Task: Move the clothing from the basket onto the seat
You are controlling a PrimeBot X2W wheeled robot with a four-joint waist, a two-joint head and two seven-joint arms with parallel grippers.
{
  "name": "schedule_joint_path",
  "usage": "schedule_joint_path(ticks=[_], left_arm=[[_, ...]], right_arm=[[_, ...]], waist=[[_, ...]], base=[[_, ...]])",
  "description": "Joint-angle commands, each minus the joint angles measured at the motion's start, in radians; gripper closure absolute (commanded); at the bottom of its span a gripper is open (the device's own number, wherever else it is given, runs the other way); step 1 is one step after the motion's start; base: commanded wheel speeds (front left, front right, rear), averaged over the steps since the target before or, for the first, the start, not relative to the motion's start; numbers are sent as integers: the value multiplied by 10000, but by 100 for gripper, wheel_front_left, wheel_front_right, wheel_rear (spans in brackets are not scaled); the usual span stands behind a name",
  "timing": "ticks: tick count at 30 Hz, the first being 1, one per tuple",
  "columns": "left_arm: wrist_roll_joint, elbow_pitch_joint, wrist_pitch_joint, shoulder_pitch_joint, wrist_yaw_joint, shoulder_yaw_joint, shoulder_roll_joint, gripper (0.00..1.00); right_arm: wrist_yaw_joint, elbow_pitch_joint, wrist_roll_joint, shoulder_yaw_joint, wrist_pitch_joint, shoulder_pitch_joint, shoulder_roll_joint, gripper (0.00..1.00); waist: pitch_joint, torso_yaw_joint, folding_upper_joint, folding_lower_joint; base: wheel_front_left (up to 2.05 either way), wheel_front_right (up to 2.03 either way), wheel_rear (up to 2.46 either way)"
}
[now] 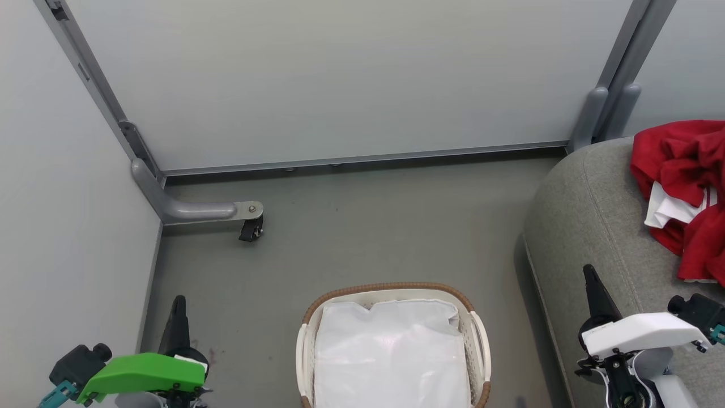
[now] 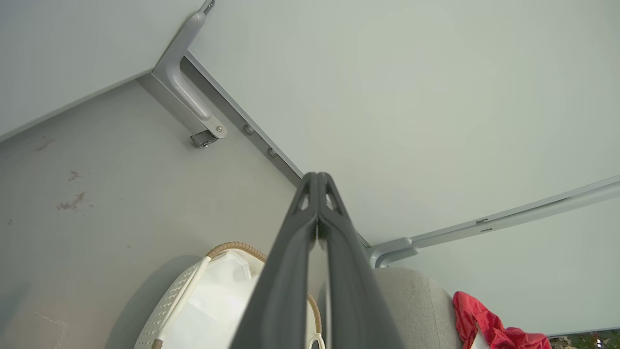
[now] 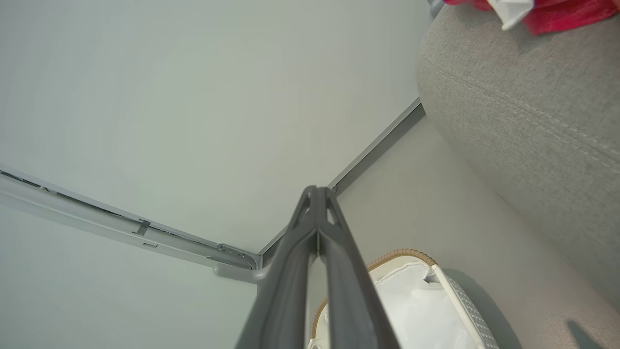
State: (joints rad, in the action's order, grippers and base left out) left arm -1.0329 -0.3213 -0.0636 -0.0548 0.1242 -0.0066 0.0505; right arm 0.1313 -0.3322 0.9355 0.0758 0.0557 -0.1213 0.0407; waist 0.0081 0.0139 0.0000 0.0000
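Grey floor carries the basket, down to its liner; clothing lies upper right on the seat; left gripper and right gripper pressed together, empty, work seemingly done.

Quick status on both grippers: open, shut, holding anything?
Left gripper: closed, fingers pressed together, holding nothing.
Right gripper: closed, fingers pressed together, holding nothing.

Soft, even, bright light falls from above, without hard glare. The basket casts a faint shadow on the floor, and a darker band runs along the sofa. The white liner has a mild sheen. The wrist views curve the wall rails. The left pincer and right pincer look soft close up.
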Motion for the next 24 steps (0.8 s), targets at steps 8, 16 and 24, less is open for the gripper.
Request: schedule_joint_path(ticks=[8, 16, 24], left_arm=[[-987, 241, 272, -304, 52, 216, 76, 100], [-1732, 321, 498, -352, 59, 355, 76, 100], [-2428, 409, 714, -397, 67, 497, 76, 100]], right_arm=[[-4, 260, 1126, 86, -294, 3, 77, 100], [-4, 360, 1979, 134, -511, 24, 85, 100], [-5, 454, 2780, 180, -709, 49, 91, 100]], waist=[[-5, -15, 0, 0], [-11, -30, 0, 0], [-16, -45, 0, 0]], base=[[0, 0, 0], [0, 0, 0], [0, 0, 0]])
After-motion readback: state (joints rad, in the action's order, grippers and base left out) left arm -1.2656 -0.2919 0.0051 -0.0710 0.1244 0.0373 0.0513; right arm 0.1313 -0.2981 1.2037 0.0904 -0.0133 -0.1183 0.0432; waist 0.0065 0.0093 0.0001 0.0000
